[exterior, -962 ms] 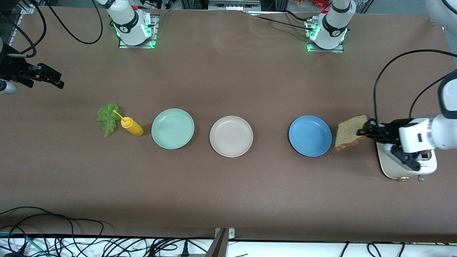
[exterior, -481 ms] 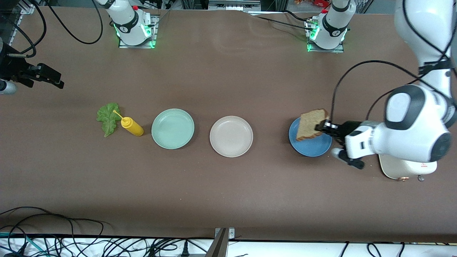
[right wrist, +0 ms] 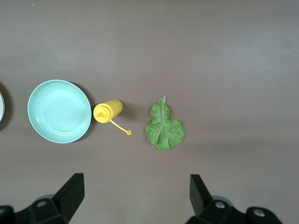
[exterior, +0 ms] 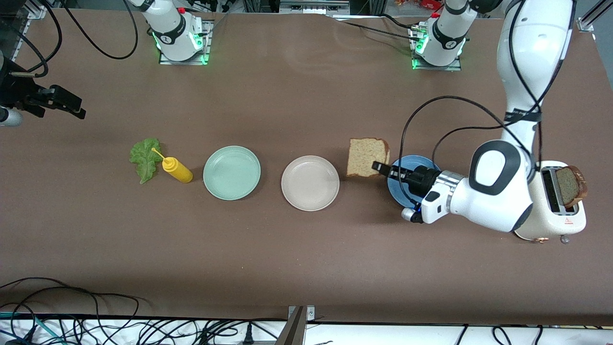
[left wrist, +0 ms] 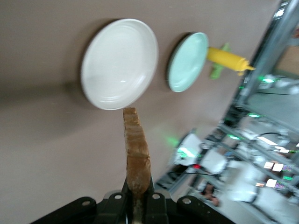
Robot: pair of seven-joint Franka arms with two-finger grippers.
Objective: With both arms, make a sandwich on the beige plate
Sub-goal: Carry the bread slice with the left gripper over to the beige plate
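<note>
Left end effector (exterior: 378, 167) carried its clamped bread slice (exterior: 368, 157) past the blue plate (exterior: 401, 188), now beside the beige plate (exterior: 310, 183); right end effector (right wrist: 133, 191) waits, fingers spread.

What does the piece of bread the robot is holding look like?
The bread slice is squarish and tan with a darker brown crust around its edge. The left gripper is shut on one edge, holding it in the air over the brown table, between the beige plate and the blue plate. Only the gripper's fingers touch it.
</note>
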